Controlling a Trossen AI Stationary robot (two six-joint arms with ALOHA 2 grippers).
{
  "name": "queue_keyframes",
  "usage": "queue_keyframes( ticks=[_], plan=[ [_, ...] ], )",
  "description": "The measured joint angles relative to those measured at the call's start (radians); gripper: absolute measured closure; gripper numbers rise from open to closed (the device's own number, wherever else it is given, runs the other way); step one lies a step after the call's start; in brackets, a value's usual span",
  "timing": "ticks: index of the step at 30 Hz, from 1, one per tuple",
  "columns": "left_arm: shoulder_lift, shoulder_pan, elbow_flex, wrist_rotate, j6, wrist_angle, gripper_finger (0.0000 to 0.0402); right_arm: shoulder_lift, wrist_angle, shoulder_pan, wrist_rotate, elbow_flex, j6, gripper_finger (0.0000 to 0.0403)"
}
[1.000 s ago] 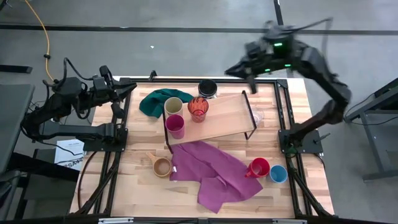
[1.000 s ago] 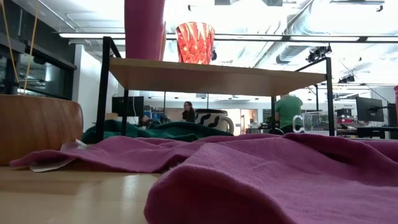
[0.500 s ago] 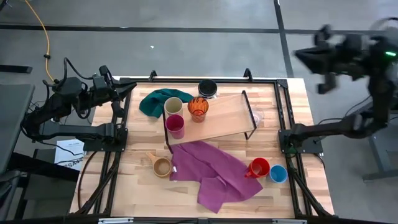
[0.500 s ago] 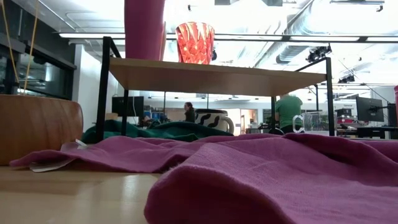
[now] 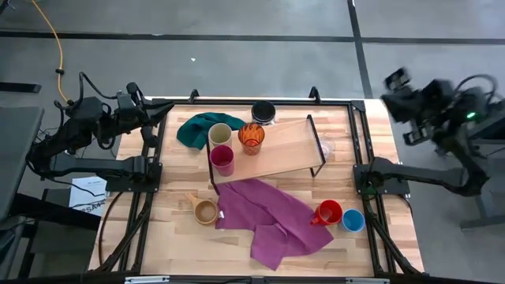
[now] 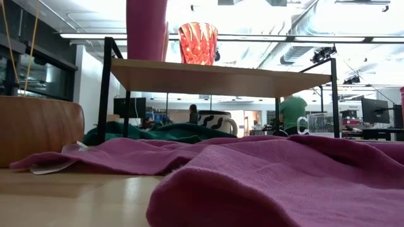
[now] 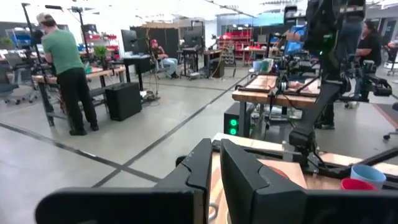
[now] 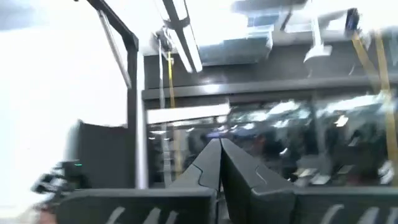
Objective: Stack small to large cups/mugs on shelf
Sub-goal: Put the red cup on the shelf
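On the slatted wooden tabletop (image 5: pixel 173 244) the shelf (image 5: pixel 276 148) sits mid-table, set at a slight angle. Cream cup (image 5: pixel 219 133), magenta cup (image 5: pixel 222 158) and translucent red cup (image 5: pixel 251 135) stand at the shelf's left end; low view shows the magenta and red ones up on the board. Striped mug (image 5: pixel 263 112) on the table just behind the shelf, clear glass cup (image 5: pixel 327 147) just off its right end. Green cloth (image 5: pixel 197 126) behind-left of the shelf, purple cloth (image 5: pixel 276 217) spread in front of it. Tan wooden cup (image 5: pixel 205 211) at the purple cloth's left edge; red handled mug (image 5: pixel 327 213) and blue cup (image 5: pixel 353 220) side by side at its right edge.

Left gripper (image 5: pixel 163 114) parked at the table's left rail, left of the shelf, fingers nearly together, nothing between them. Right gripper (image 5: pixel 394 81) off the table, well right of the shelf, fingers (image 8: pixel 236 171) pressed together, empty.

Room: grey concrete floor (image 5: pixel 237 63) with dark lines, workbenches, monitors, person in green shirt (image 7: pixel 67 81) at a bench, others seated farther back.
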Motion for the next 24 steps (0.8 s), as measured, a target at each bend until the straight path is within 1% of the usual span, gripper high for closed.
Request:
queue_keyframes(
  ticks=[1, 4, 8, 11, 14, 18, 20, 22, 24],
  plan=[
    [0.002, 0.0, 0.0, 0.004, -0.006, -0.01, 0.0378, -0.018, 0.02, 0.0, -0.001, -0.057, 0.041, 0.0403],
    [0.013, 0.0, 0.0, 0.007, -0.021, -0.047, 0.0378, -0.047, -0.001, 0.0, 0.009, -0.197, 0.127, 0.0403],
    [0.019, 0.0, 0.0, 0.007, -0.042, -0.096, 0.0378, -0.048, -0.028, 0.016, 0.025, -0.302, 0.192, 0.0403],
    [0.019, 0.0, 0.0, 0.0, -0.041, -0.104, 0.0378, -0.021, -0.089, 0.039, 0.048, -0.353, 0.207, 0.0403],
    [0.019, 0.0, 0.0, -0.001, -0.024, -0.114, 0.0378, 0.031, -0.091, 0.078, 0.1, -0.393, 0.223, 0.0403],
    [0.019, 0.0, 0.0, -0.009, -0.018, -0.152, 0.0378, 0.145, -0.062, 0.146, 0.15, -0.394, 0.222, 0.0403],
    [0.019, 0.0, 0.0, -0.013, -0.018, -0.17, 0.0378, 0.211, -0.036, 0.178, 0.194, -0.394, 0.209, 0.0403],
    [0.018, 0.0, 0.0, -0.014, -0.022, -0.188, 0.0378, 0.258, -0.033, 0.197, 0.243, -0.398, 0.203, 0.0403],
    [0.013, 0.0, 0.0, -0.003, -0.028, -0.202, 0.0378, 0.295, 0.009, 0.207, 0.257, -0.394, 0.221, 0.0403]
  ],
)
